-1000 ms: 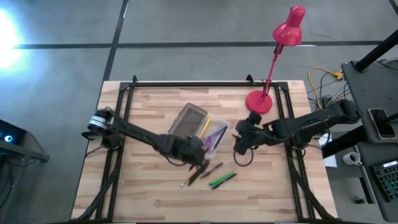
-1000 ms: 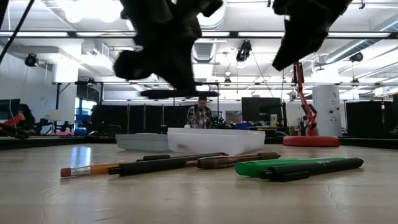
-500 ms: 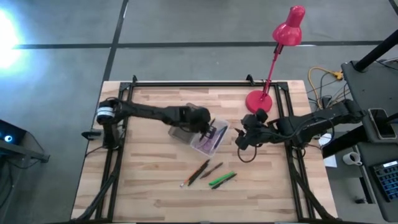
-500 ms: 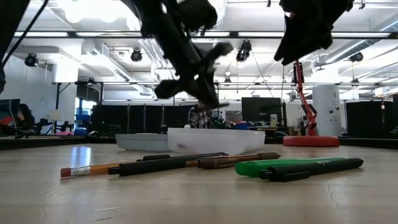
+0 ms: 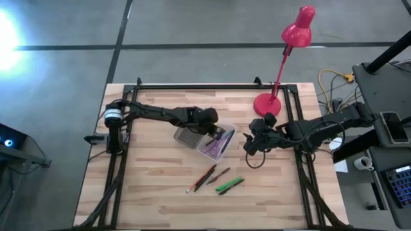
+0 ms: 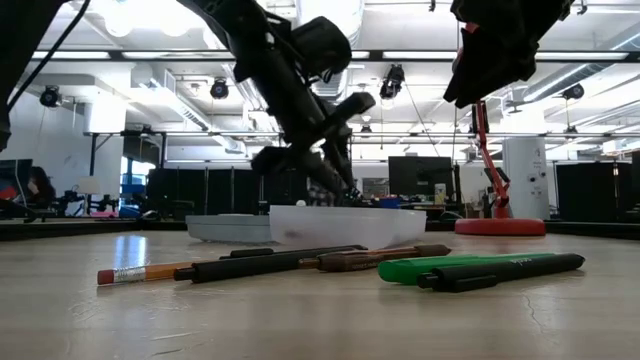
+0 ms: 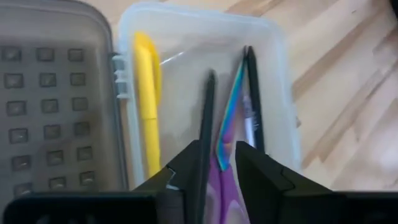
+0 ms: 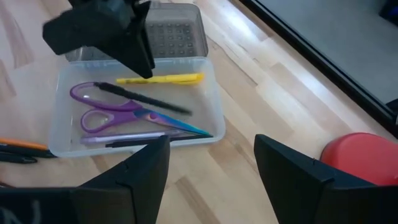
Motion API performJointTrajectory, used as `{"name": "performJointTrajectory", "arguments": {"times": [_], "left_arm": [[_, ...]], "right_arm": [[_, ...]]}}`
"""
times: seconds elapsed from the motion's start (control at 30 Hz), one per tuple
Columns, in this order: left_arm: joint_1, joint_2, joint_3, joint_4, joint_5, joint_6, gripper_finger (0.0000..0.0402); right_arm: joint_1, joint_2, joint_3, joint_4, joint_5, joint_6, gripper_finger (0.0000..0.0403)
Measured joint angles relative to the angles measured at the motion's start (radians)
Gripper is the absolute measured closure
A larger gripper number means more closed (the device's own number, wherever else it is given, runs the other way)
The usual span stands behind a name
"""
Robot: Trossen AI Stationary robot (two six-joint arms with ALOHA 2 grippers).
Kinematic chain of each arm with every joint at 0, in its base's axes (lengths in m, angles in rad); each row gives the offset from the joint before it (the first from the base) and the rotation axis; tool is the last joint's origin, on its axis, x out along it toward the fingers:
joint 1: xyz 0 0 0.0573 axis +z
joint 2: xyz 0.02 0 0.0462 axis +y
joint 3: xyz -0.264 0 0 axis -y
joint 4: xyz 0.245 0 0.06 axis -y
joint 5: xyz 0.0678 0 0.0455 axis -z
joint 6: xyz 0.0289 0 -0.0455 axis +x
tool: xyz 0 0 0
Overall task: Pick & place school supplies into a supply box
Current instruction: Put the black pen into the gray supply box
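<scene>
The left gripper [image 5: 209, 122] hangs over the open box [image 5: 216, 142], its jaws opening to let a black pen [image 7: 205, 130] drop into the tray; the grey lid [image 7: 53, 112] lies folded back flat beside the tray, on the left arm's side. Inside the box lie a yellow pen [image 8: 163, 79] along the hinge wall, purple scissors [image 8: 121, 112] across the middle, and what looks like a pale pen [image 8: 124, 138] with a dark one against the far wall, though those two are hard to separate.

On the table [image 5: 154, 186], nearer the front edge than the box, the loose supplies sit in a small cluster; an orange pencil [image 6: 150, 271] leftmost, then a black pen [image 6: 270, 262] and a brown pen [image 6: 375, 257], then a green pen [image 6: 450, 266] lying against another black pen [image 6: 505, 270].

The right gripper [image 5: 255, 141] hovers just right of the box, fingers spread apart and holding nothing. Behind it stands a red lamp [image 5: 268, 104].
</scene>
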Motion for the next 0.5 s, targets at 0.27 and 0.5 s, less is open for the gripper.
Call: {"name": "performJointTrajectory", "arguments": {"times": [0.27, 0.5], "left_arm": [[-0.076, -0.054, 0.023, -0.013, 0.123, 0.094, 0.0309], [-0.248, -0.084, 0.001, -0.097, 0.129, 0.083, 0.0308]], "right_arm": [[0.001, 0.0, -0.005, -0.018, -0.024, -0.005, 0.0177], [0.005, 0.0, -0.028, -0.016, -0.214, -0.095, 0.0179]]}}
